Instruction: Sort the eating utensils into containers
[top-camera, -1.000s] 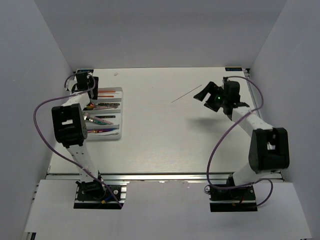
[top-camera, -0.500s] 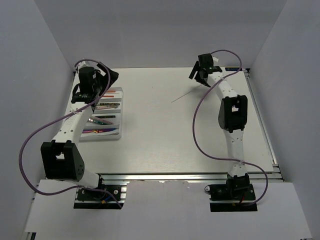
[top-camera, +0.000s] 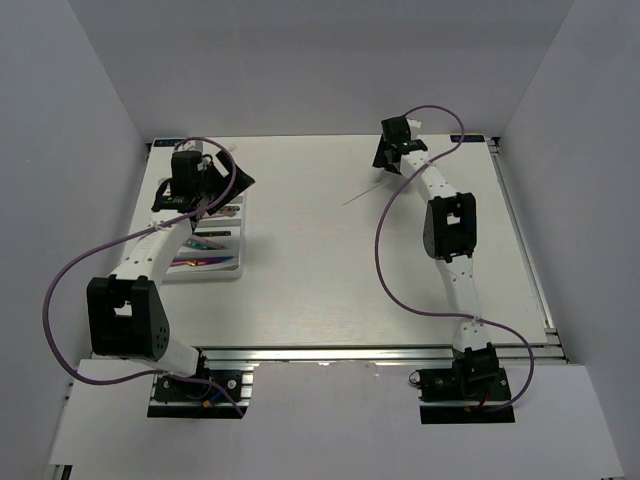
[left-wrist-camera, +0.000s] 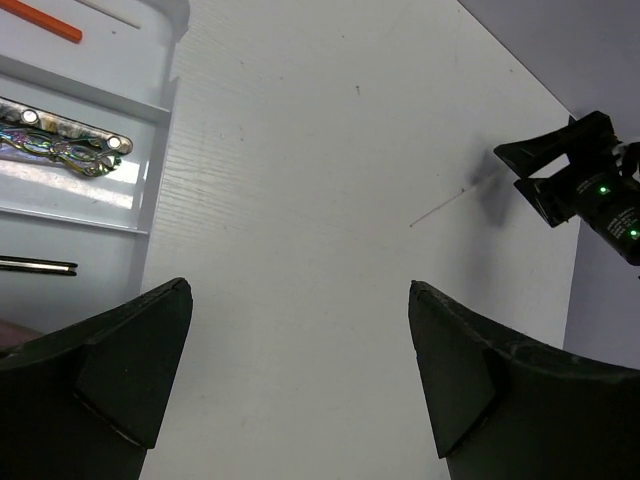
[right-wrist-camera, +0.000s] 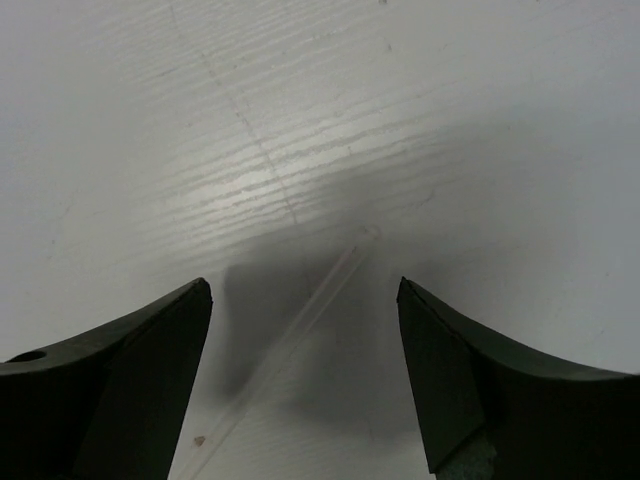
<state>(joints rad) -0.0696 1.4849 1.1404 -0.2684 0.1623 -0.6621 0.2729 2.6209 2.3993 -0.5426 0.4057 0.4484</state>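
Thin clear plastic stick (right-wrist-camera: 300, 322) lies flat on the white bench (right-wrist-camera: 480, 120), well apart from the white compartmented plastic tray (top-camera: 241, 235). Right pincer (right-wrist-camera: 302, 286) hovers over one end, fingers apart, empty. Left pincer (left-wrist-camera: 300, 290) likewise apart and empty, beside the tray. Stick judged light, stiff, slippery and low-lying; grip mid-shaft, squarely across.

Robot lab cell: plain white walls (top-camera: 90, 90) boxing white table (top-camera: 330, 270), aluminium rail (top-camera: 330, 352) along near edge
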